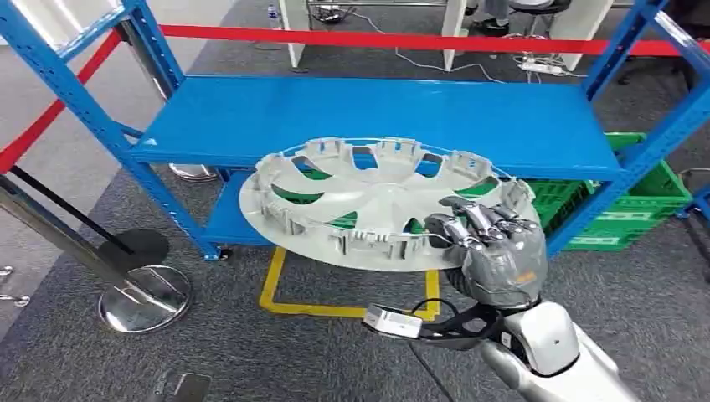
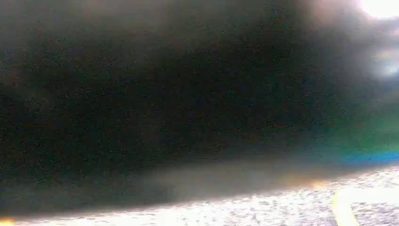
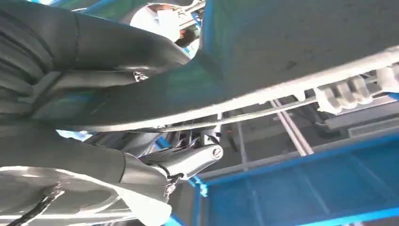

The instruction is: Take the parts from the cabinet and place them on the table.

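Note:
A large silver-grey wheel cover [image 1: 368,201] hangs tilted in the air in front of the blue cabinet, its ribbed inner side facing up. My right hand [image 1: 490,243] grips its near right rim, fingers curled over the top edge. In the right wrist view the cover's rim [image 3: 291,52] runs across the picture, with my thick grey thumb [image 3: 70,42] pressed against its underside. The cabinet's upper shelf [image 1: 251,117] behind the cover is bare blue metal.
Green plastic crates [image 1: 636,201] stand at the cabinet's right end, partly under the shelf. A chrome stanchion base [image 1: 144,297] and a red barrier belt [image 1: 377,38] stand to the left and behind. A yellow floor marking [image 1: 276,293] lies below the cover on grey carpet.

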`<state>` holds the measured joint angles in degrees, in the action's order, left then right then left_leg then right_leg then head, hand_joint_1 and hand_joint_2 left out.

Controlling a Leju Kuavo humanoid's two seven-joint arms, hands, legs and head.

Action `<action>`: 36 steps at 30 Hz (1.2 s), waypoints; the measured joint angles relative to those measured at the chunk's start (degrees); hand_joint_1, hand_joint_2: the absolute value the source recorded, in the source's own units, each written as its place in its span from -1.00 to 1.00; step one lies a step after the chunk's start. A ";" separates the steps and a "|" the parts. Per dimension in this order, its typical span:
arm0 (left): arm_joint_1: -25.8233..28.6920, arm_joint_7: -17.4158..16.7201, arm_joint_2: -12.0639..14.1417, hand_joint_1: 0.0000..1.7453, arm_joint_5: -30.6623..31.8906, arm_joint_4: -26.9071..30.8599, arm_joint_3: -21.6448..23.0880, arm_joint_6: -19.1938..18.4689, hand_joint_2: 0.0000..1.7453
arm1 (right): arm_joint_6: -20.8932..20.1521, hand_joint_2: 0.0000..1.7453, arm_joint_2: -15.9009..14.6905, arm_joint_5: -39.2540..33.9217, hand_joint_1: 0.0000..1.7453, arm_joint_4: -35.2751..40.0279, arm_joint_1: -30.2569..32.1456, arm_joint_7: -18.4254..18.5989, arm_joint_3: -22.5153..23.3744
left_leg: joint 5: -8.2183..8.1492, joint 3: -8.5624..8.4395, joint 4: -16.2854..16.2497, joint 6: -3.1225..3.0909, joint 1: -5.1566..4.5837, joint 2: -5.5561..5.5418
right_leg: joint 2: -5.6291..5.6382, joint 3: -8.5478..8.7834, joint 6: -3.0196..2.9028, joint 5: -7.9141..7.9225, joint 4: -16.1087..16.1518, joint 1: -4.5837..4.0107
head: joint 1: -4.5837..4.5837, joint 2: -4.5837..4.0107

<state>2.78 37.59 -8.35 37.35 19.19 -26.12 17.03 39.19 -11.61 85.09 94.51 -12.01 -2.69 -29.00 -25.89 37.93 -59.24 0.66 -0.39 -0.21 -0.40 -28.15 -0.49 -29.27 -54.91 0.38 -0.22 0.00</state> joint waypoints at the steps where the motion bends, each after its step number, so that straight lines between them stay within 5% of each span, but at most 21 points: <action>1: -0.03 0.00 0.02 -1.00 0.02 0.00 0.00 0.00 -1.00 | 0.00 1.00 0.11 0.02 1.00 0.00 -0.07 0.00 0.00 | -3.83 1.08 -4.06 0.39 0.21 0.00 | -0.02 -0.85 -0.28 0.71 -0.04 -0.07 | 0.02 -0.02; 3: -0.18 0.02 0.13 -1.00 0.26 -0.02 -0.02 -0.07 -1.00 | 0.00 1.00 0.24 0.00 1.00 -0.07 -0.08 0.02 -0.09 | -8.49 2.77 -12.79 0.84 0.47 0.01 | -0.13 -2.46 -0.33 1.99 -0.14 -0.28 | 0.07 0.00; 5: -0.20 0.04 0.22 -1.00 0.37 -0.07 -0.02 -0.24 -1.00 | 0.00 1.00 0.31 0.00 1.00 -0.24 -0.10 0.09 -0.20 | -6.66 1.68 -15.16 0.94 0.57 0.01 | -0.18 -4.29 -0.16 3.11 -0.45 -0.35 | 0.05 0.00; 7: -0.29 0.17 0.35 -1.00 0.44 -0.07 -0.02 -0.42 -1.00 | 0.00 1.00 0.37 -0.06 1.00 -0.24 -0.16 0.18 -0.30 | -2.51 -3.38 -8.69 0.77 0.59 0.02 | -0.15 -6.01 0.15 3.93 -1.15 -0.34 | 0.02 0.00; 8: -0.41 0.20 0.44 -1.00 0.48 -0.09 -0.04 -0.44 -1.00 | 0.00 1.00 0.41 -0.11 1.00 -0.24 -0.22 0.28 -0.33 | -1.81 -6.90 -3.68 0.58 0.60 0.00 | -0.12 -6.58 0.35 4.17 -1.55 -0.33 | 0.05 0.00; 10: -0.77 0.37 0.57 -1.00 0.72 -0.13 -0.04 -0.57 -1.00 | 0.00 1.00 0.46 -0.17 1.00 -0.26 -0.54 0.61 -0.35 | -4.39 -11.07 3.49 -0.20 0.32 -0.13 | -0.18 -7.44 1.10 4.87 -2.15 -0.56 | 0.20 0.00; 13: -0.84 0.52 0.57 -1.00 1.01 -0.33 -0.07 -0.59 -1.00 | -0.02 1.00 0.57 -0.22 1.00 -0.37 -0.95 0.63 -0.44 | -3.42 -9.96 3.41 -1.41 -0.08 -0.06 | -0.23 -7.94 2.02 6.48 -1.95 -0.24 | 0.09 0.00; 14: -0.88 0.59 0.61 -1.00 1.03 -0.39 -0.09 -0.59 -1.00 | -0.02 1.00 0.57 -0.31 1.00 -0.44 -0.95 0.70 -0.41 | -2.65 -9.59 3.96 -2.03 0.26 0.23 | -0.05 -8.43 2.22 5.49 -2.42 -0.15 | 0.13 -0.02; 15: -1.01 0.61 0.72 -1.00 1.05 -0.42 -0.15 -0.59 -1.00 | -0.07 1.00 0.57 -0.37 1.00 -0.50 -1.01 0.72 -0.39 | -2.03 -8.78 3.91 -2.55 0.14 0.33 | 0.10 -9.42 2.38 2.70 -3.96 -0.15 | 0.27 0.00; 17: -1.15 0.68 0.81 -1.00 1.25 -0.42 -0.20 -0.59 -1.00 | -0.07 1.00 0.57 -0.46 1.00 -0.61 -1.00 0.72 -0.44 | -0.61 -7.00 3.82 -3.10 -0.05 0.36 | 0.23 -12.05 2.72 -4.35 -12.81 -0.11 | 0.42 0.00; 18: -1.13 0.68 0.81 -1.00 1.33 -0.44 -0.20 -0.61 -1.00 | -0.07 1.00 0.57 -0.48 1.00 -0.72 -1.00 0.72 -0.46 | 0.06 -6.16 3.77 -3.14 -0.16 0.36 | 0.24 -13.06 2.85 -6.24 -17.26 -0.11 | 0.35 0.00; 19: -1.10 0.68 0.83 -1.00 1.40 -0.44 -0.22 -0.61 -1.00 | -0.07 1.00 0.57 -0.48 1.00 -0.81 -0.97 0.72 -0.46 | 0.66 -5.33 3.70 -3.09 -0.23 0.37 | 0.24 -13.38 2.94 -6.53 -20.24 -0.11 | 0.44 0.00; 21: -1.10 0.68 0.87 -1.00 1.40 -0.46 -0.24 -0.61 -1.00 | -0.07 1.00 0.57 -0.48 1.00 -1.03 -0.96 0.77 -0.44 | 1.77 -3.75 3.55 -2.95 -0.30 0.40 | 0.23 -10.57 2.85 -3.17 -18.88 -0.12 | 0.42 0.00; 23: -1.13 0.68 0.87 -1.00 1.42 -0.46 -0.26 -0.61 -1.00 | -0.07 1.00 0.57 -0.48 1.00 -1.03 -1.04 0.77 -0.44 | 2.86 -2.51 3.29 -2.66 -0.30 0.37 | 0.22 -3.23 2.46 0.07 -8.75 -0.12 | 0.42 0.00; 25: -1.16 0.68 0.87 -1.00 1.42 -0.46 -0.28 -0.61 -1.00 | -0.07 1.00 0.59 -0.48 1.00 -1.01 -1.31 0.74 -0.46 | 3.81 -1.45 2.79 -2.17 -0.60 0.41 | 0.33 2.85 2.28 -2.15 0.50 -0.37 | 0.33 0.00; 28: -1.08 0.70 0.87 -1.00 1.51 -0.63 -0.35 -0.63 -1.00 | -0.07 1.00 0.59 -0.48 1.00 -1.09 -1.27 0.77 -0.44 | 5.70 -0.95 3.30 -1.34 -0.23 0.38 | 0.40 1.64 1.84 -1.16 0.06 -0.79 | 0.31 0.00; 29: -1.08 0.70 0.92 -1.00 1.55 -0.72 -0.39 -0.63 -1.00 | -0.07 1.00 0.59 -0.48 1.00 -1.14 -1.31 0.81 -0.46 | 5.08 -0.46 3.07 -0.96 -0.21 0.26 | 0.07 1.07 0.79 -0.21 0.60 -0.10 | 0.33 0.00; 31: -1.03 0.70 0.94 -1.00 1.55 -0.76 -0.42 -0.63 -1.00 | -0.11 1.00 0.59 -0.44 1.00 -1.11 -1.46 0.96 -0.46 | -0.75 1.04 -1.28 -0.28 0.01 0.11 | -0.08 -0.31 -0.37 0.92 0.36 -0.29 | 0.02 -0.02; 33: -1.06 0.70 0.98 -1.00 1.55 -0.81 -0.44 -0.70 -1.00 | -0.15 1.00 0.59 -0.31 1.00 -1.12 -1.42 0.96 -0.48 | -7.09 2.70 -10.14 0.32 0.44 0.10 | -0.14 -2.06 -0.46 2.23 0.16 -0.45 | 0.07 0.00; 34: -1.07 0.70 0.98 -1.00 1.55 -0.87 -0.44 -0.81 -1.00 | -0.20 1.00 0.59 -0.24 1.00 -1.14 -1.40 0.96 -0.48 | -8.07 2.99 -13.67 0.54 0.60 0.11 | -0.18 -3.04 -0.40 2.84 -0.08 -0.46 | 0.00 -0.02; 36: -1.08 0.70 0.98 -1.00 1.55 -0.94 -0.44 -0.94 -1.00 | -0.20 1.00 0.59 -0.07 1.00 -1.12 -1.29 0.96 -0.50 | -5.07 1.01 -14.02 0.77 0.93 0.11 | -0.18 -5.21 -0.08 3.89 -0.81 -0.40 | 0.00 0.00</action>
<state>1.70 38.29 -7.37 38.91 18.25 -26.56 16.09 38.99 -11.02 85.02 93.39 -13.29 -1.73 -29.51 -30.96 38.94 -73.27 1.43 0.53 -0.11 -0.58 -33.36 -0.57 -25.38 -55.73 -0.01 -0.22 0.00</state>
